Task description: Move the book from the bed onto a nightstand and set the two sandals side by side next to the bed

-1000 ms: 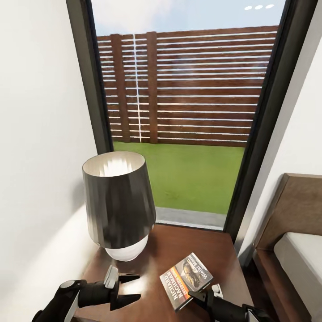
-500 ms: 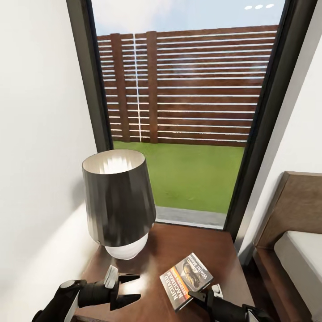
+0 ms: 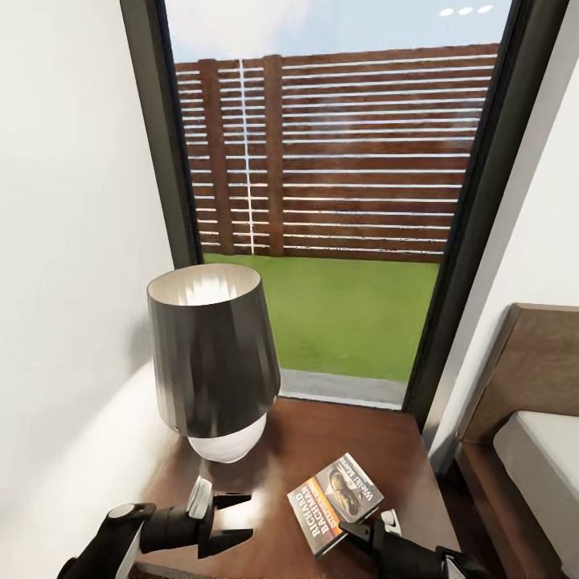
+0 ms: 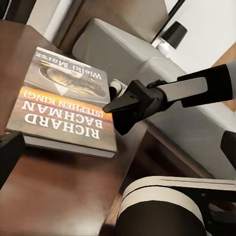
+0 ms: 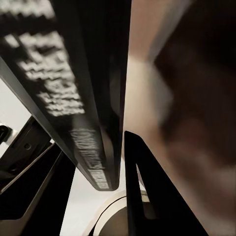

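The book [image 3: 336, 502], dark with white "RICHARD BACHMAN" lettering and an orange band, lies face up over the glossy reddish-brown nightstand [image 3: 305, 438], near its front right corner. My right gripper [image 3: 351, 532] is shut on the book's near edge. In the right wrist view the book's edge [image 5: 93, 113] runs between both dark fingers. The left wrist view looks across the book [image 4: 64, 110] at the right gripper [image 4: 115, 118] on its edge. My left gripper [image 3: 241, 516] hovers open over the nightstand's front left, empty. The bed [image 3: 543, 450] lies to the right.
A dark-shaded lamp [image 3: 211, 354] with a white base stands on the nightstand's back left. Behind it is the tall dark-framed window [image 3: 338, 161], with a white wall on the left. The brown headboard [image 3: 531, 362] rises right of the nightstand.
The whole head view has slid up slightly, so the camera moved. Both grippers and the book hold their places in the picture.
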Controlling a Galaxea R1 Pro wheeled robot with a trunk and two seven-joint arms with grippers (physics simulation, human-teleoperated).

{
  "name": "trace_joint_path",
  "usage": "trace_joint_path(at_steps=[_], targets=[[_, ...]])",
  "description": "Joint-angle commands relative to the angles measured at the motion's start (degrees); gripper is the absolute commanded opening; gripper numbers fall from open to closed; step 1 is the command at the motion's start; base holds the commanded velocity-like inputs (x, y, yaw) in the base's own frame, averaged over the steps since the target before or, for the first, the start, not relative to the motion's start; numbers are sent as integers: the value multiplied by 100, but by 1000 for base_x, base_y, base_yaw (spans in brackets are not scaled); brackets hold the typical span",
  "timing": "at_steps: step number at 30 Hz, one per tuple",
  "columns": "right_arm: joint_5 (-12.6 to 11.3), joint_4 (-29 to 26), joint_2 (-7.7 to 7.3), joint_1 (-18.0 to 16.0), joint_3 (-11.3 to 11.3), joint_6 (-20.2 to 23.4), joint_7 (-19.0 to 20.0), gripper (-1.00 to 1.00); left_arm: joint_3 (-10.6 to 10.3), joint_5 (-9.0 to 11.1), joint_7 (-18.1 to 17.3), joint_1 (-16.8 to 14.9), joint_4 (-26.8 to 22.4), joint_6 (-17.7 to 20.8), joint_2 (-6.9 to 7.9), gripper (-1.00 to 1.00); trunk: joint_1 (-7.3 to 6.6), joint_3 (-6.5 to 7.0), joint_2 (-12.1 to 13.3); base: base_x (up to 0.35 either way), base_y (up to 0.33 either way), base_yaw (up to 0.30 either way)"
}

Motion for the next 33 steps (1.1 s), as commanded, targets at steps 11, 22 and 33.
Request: trace_joint_path(at_steps=[11,22,33], targets=[[39,4,1,-3,-5,36,-39,-100,16,-38,-33,-3,-5,45,-5,100,65,-60,-122,0,0,0],[36,4,1,-2,-5,30,-34,-100,12,-36,-34,-3,-5,45,-5,100,65,-60,-122,0,0,0],[38,4,1,-1,-5,28,-30,100,15,-36,-33,-3,-5,45,-5,100,65,-60,-122,0,0,0]])
